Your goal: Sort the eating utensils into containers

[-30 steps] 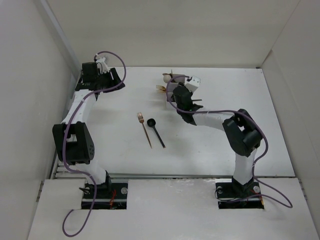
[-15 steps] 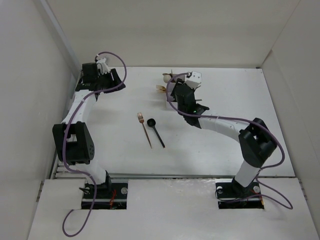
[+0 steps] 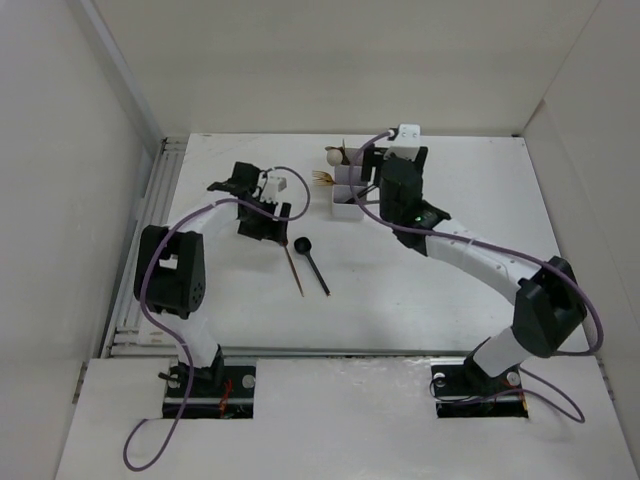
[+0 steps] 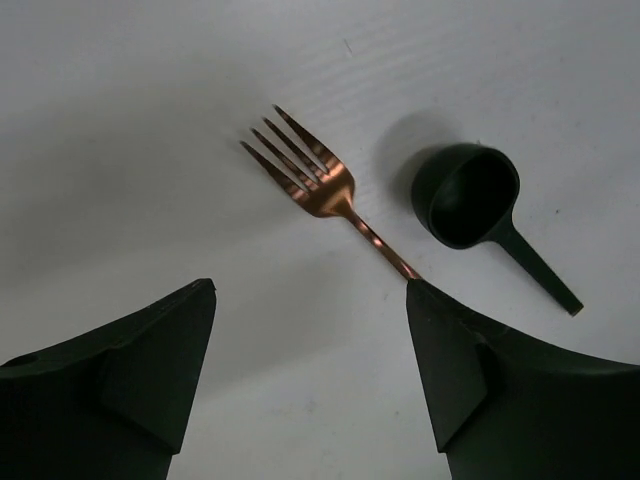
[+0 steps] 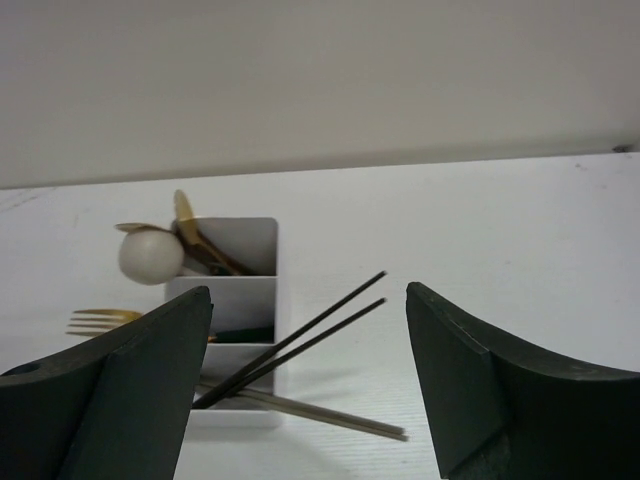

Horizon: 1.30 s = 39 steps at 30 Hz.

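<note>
A copper fork (image 4: 320, 185) and a black spoon (image 4: 468, 195) lie side by side mid-table; both also show in the top view, the fork (image 3: 295, 272) and the spoon (image 3: 312, 258). My left gripper (image 4: 310, 300) is open and empty, just above the fork's handle, also seen from above (image 3: 262, 222). The white three-compartment container (image 5: 258, 240) holds gold spoons (image 5: 185, 215), a gold fork (image 5: 100, 320) and dark chopsticks (image 5: 300, 340) leaning out to the right. My right gripper (image 5: 310, 300) is open and empty, just right of the container (image 3: 347, 208).
A paler pair of chopsticks (image 5: 320, 415) sticks out of the container's near compartment along the table. A round cream spoon bowl (image 5: 150, 255) rests at the container's far end. White walls close in the table on three sides; a slotted rail (image 3: 160, 215) runs along its left edge.
My left arm swung from the back left corner to over the copper fork. My right gripper moved from over the container up and to its right.
</note>
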### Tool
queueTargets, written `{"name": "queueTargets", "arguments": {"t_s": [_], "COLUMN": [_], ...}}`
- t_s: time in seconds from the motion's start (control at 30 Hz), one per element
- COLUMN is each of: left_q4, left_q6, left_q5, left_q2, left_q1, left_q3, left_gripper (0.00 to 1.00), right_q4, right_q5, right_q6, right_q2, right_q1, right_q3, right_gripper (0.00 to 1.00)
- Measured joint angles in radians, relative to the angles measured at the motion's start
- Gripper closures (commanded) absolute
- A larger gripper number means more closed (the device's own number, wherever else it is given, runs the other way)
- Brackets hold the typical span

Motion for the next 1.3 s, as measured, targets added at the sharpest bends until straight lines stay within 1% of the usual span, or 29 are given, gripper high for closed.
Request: {"name": "queueTargets", "arguments": {"t_s": [0.1,0.17,0.2,0.27,0.37,0.43,0.53,0.67,0.8,1.0,1.03,1.13,1.17,1.3], "left_q4": [-0.011,-0.001,0.002,0.016,0.035,0.038,0.048,0.048,0.048,0.028,0.025,0.008,0.007,0.005], "left_q6": [0.010,0.002,-0.005,-0.023,-0.038,-0.043,-0.050,-0.073,-0.091,-0.119,-0.121,-0.126,-0.130,-0.134], "left_q5": [-0.030,-0.057,-0.070,-0.088,-0.111,-0.119,-0.130,-0.143,-0.171,-0.183,-0.182,-0.197,-0.199,-0.196], "left_q2": [0.000,0.000,0.000,0.000,0.000,0.000,0.000,0.001,0.026,0.082,0.088,0.117,0.126,0.148], "left_q1": [-0.063,-0.093,-0.106,-0.118,-0.117,-0.123,-0.167,-0.213,-0.208,-0.175,-0.173,-0.166,-0.161,-0.131], "left_q3": [-0.034,-0.050,-0.056,-0.073,-0.094,-0.097,-0.096,-0.096,-0.095,-0.043,-0.035,0.002,0.012,0.043], "left_gripper": [0.26,0.30,0.34,0.37,0.37,0.38,0.42,0.52,0.61,0.67,0.73,0.86,0.99,1.00], "right_q4": [-0.003,-0.007,-0.007,-0.011,-0.013,-0.014,-0.018,-0.030,-0.030,-0.031,-0.030,-0.033,-0.033,-0.034], "right_q5": [-0.006,-0.006,-0.005,-0.005,-0.001,0.011,0.029,0.038,0.040,0.041,0.041,0.044,0.044,0.045], "right_q6": [-0.019,-0.026,-0.029,-0.032,-0.038,-0.045,-0.056,-0.071,-0.092,-0.114,-0.116,-0.124,-0.127,-0.142], "right_q2": [-0.062,-0.109,-0.131,-0.174,-0.224,-0.240,-0.243,-0.244,-0.245,-0.254,-0.259,-0.271,-0.273,-0.275], "right_q1": [-0.034,-0.047,-0.049,-0.050,-0.050,-0.050,-0.050,-0.050,-0.055,-0.079,-0.084,-0.100,-0.105,-0.126], "right_q3": [-0.046,-0.080,-0.095,-0.121,-0.154,-0.165,-0.174,-0.180,-0.180,-0.184,-0.188,-0.197,-0.197,-0.197], "right_gripper": [0.17,0.18,0.18,0.18,0.18,0.18,0.18,0.18,0.18,0.18,0.18,0.18,0.18,0.18]}}
